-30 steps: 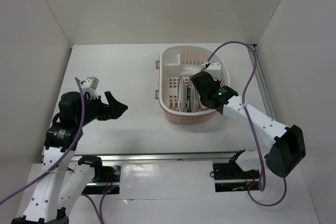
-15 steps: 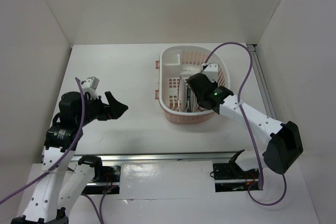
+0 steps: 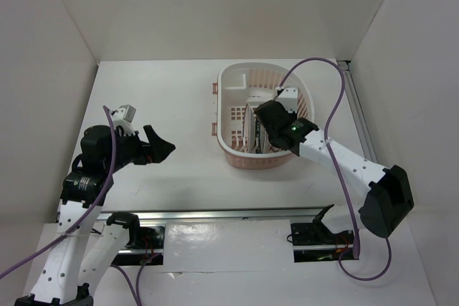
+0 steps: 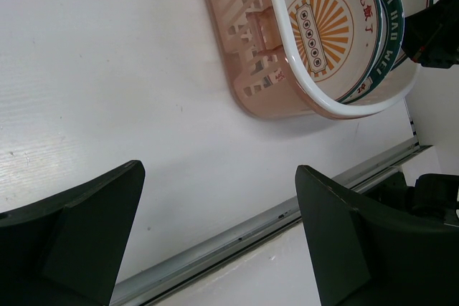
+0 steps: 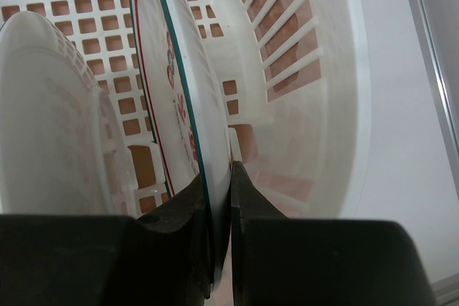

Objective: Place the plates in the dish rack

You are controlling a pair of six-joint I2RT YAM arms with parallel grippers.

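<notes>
Over the white table (image 3: pixel 165 98), the right fingers (image 5: pixel 252 209) are pinching the rim of the upright teal-edged, red-lettered round white plate (image 5: pixel 172 84) inside the oval pink-and-white plastic dish rack (image 3: pixel 247 160); the left fingers (image 4: pixel 86 220) are hanging spread, empty. Releasing before its edge is seating is probably risking a topple onto its neighbour (image 5: pixel 50 120).

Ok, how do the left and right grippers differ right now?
The left gripper is open and holds nothing; the right gripper is shut on the rim of the red-lettered plate. The left gripper hangs above bare table beside the dish rack; the right gripper is down inside the rack, with the plate standing on edge. Both have black fingers.
</notes>
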